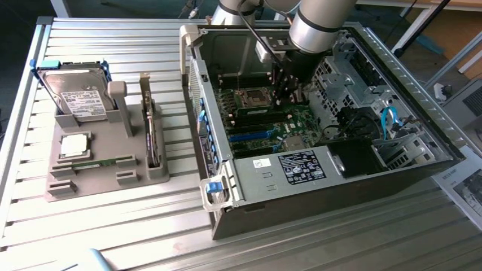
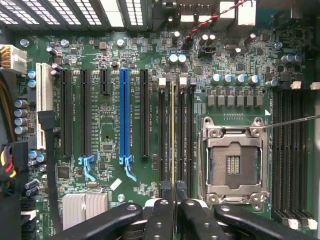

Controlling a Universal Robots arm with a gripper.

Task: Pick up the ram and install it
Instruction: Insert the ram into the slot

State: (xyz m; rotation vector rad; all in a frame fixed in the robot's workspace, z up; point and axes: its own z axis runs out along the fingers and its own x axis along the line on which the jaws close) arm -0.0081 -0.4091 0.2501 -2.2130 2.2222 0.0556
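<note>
Leftmost in the exterior view, on a slatted table (image 1: 113, 237): a grey holder (image 1: 71, 189) carrying a drive (image 1: 79, 96), a chip (image 1: 73, 145) and an upright card (image 1: 150, 135). Further right, an open case (image 1: 324, 197), with the arm (image 1: 316, 25) down inside it and the gripper (image 1: 288, 101) low over the board (image 1: 301, 121). Closer in, from the wrist: grips the ram (image 2: 173, 135) edge-on between jaws drawn narrow around it, lined up with a dark slot between the blue slot (image 2: 123, 115) and the socket (image 2: 232, 162), just beside the socket. Cannot tell whether seated or merely above the slot.
</note>
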